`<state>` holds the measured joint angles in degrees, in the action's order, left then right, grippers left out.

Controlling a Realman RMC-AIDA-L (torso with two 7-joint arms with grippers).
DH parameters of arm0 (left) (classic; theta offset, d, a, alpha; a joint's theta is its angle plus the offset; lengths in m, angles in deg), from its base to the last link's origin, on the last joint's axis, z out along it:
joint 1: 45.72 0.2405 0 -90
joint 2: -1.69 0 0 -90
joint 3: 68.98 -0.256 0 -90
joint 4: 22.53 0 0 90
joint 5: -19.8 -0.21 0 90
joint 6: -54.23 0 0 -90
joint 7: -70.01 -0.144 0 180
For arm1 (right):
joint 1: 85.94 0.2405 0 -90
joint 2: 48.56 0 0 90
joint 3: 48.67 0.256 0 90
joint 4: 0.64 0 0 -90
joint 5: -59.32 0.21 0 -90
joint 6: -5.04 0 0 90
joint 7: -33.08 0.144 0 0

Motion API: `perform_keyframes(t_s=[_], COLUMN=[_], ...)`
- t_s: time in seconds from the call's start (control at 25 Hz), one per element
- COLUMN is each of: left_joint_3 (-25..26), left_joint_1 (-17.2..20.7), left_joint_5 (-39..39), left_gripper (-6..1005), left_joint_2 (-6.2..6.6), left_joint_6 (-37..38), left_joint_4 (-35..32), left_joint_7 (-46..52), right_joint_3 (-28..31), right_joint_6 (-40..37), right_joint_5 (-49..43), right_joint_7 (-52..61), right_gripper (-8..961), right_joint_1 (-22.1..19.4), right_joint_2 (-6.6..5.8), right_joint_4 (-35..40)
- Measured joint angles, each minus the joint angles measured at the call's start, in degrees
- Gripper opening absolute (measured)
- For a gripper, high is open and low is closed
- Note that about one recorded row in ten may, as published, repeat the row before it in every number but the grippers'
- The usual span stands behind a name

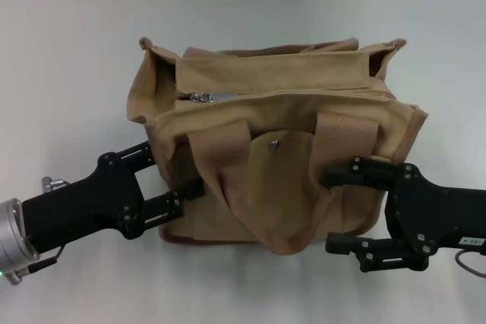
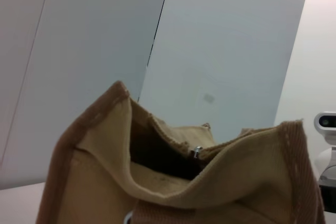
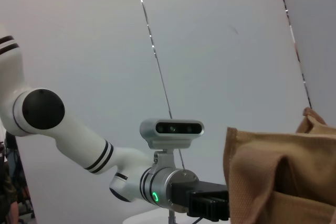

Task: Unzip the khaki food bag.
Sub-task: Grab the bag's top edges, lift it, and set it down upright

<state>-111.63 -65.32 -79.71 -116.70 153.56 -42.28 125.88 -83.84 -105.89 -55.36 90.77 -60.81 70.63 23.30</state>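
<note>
From the head view we see the khaki food bag (image 1: 277, 149) standing upright in the middle of the white worktop (image 1: 68, 73), its front pocket flap with the metal snap (image 1: 274, 144) facing us and one webbing handle drooping down the front. The silver zipper pull (image 1: 200, 97) sits at the bag's left end of the top seam, and the seam looks closed along the rest of its length. The left claw (image 1: 175, 180) comes in low from the left, its two black fingers spread apart and reaching against the bag's lower left front corner, one finger by the side panel and the other near the base under the handle's left side. The right claw (image 1: 330, 210) comes in from the right, its fingers also apart: the upper one touches the bag's front just beside the handle's right side, the lower one lies near the base, just clear of the fabric. In the left wrist view we look closely at the bag's (image 2: 173, 182) upper end, where the fabric gapes a little and a small metal zipper piece (image 2: 196, 152) shows at the opening. In the right wrist view the bag's (image 3: 283, 182) side fills the corner, with the left claw (image 3: 210, 205) against it beyond.
</note>
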Motion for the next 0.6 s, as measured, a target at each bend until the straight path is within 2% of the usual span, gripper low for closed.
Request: perform_keyframes(t_s=[0.08,0.28,0.4,0.6], left_joint_3=[0.0,0.0,0.0,0.3], left_joint_1=[0.0,0.2,0.3,0.4], left_joint_5=[0.0,0.2,0.2,0.2], left_gripper=[859,632,457,399], left_joint_2=[-0.01,-0.04,-0.05,-0.08], left_joint_6=[-0.1,-0.2,-0.2,-0.3], left_joint_4=[0.0,0.1,0.2,0.2], left_joint_7=[-0.1,-0.6,-0.8,-0.9], right_joint_3=[0.0,0.0,0.0,0.0], right_joint_6=[0.2,0.3,0.3,0.6], right_joint_5=[0.0,0.1,0.3,0.7], right_joint_7=[0.0,0.0,0.0,0.0], right_gripper=[847,847,847,847], right_joint_1=[0.0,0.0,0.0,0.0], right_joint_2=[0.0,0.0,0.0,0.0], right_joint_4=[-0.2,-0.2,-0.2,-0.2])
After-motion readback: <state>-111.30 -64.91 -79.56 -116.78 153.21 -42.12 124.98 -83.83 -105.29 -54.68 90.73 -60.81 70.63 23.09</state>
